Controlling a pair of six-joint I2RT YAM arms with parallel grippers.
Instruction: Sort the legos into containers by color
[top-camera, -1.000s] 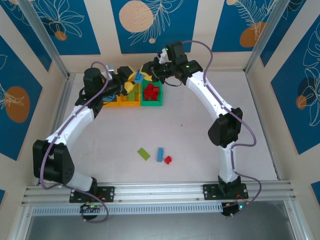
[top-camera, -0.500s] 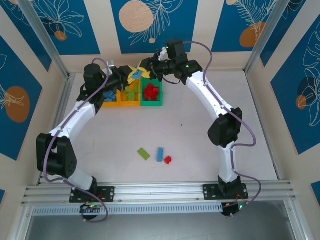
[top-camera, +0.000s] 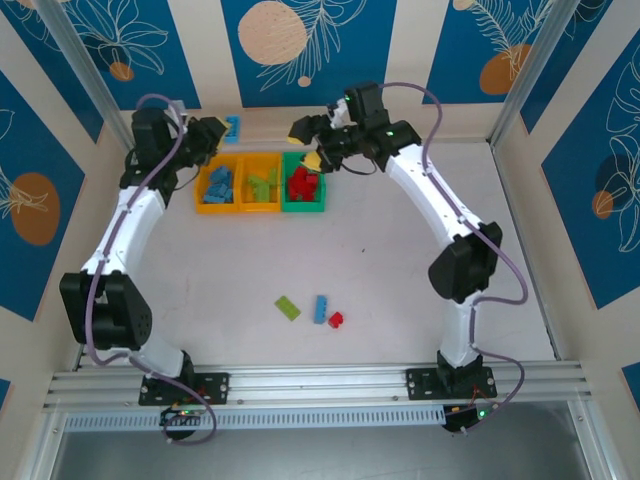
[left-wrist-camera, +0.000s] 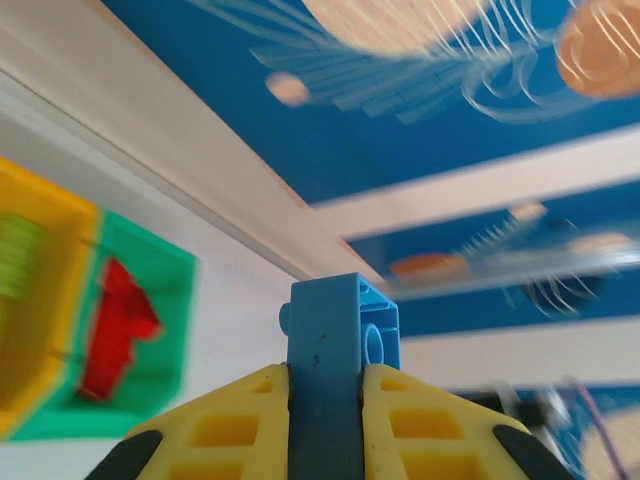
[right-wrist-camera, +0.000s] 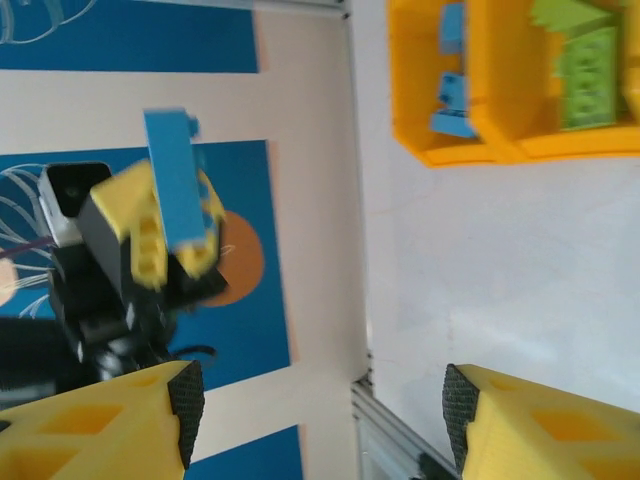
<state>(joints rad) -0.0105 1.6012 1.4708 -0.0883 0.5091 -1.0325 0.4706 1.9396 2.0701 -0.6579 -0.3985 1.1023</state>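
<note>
Top external: the left gripper is sitting farther back from the bins than a second ago. Left gripper (top-camera: 213, 131) jaws are clenching a blue brick (top-camera: 232, 127), raised beyond the far rim of the left orange-yellow bin (top-camera: 203, 205). The brick's long axis is running out past the fingertips. Right gripper (top-camera: 312, 146) jaws are standing released, grasping nothing, over the green bin (top-camera: 304, 208).
</note>
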